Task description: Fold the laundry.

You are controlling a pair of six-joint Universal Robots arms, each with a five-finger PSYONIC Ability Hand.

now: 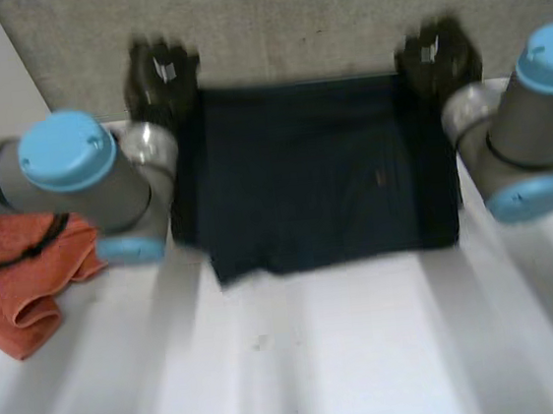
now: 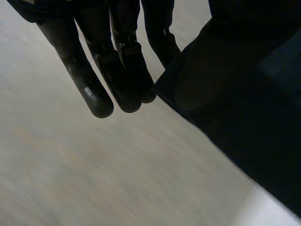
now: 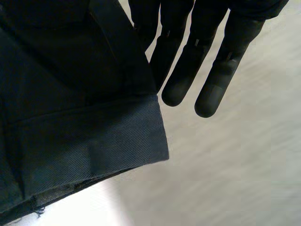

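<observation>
Now left robot hand [image 2: 117, 70], right robot hand [image 3: 225, 70] straight-fingered at dark garment [image 1: 313, 173] far corners

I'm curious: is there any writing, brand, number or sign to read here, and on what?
No text can be read.
Dark cloth: a tiny orange mark, too small to read.
Left hand and right hand: a pale patch on each, too blurred to read.
Orange cloth: no marking visible.
</observation>
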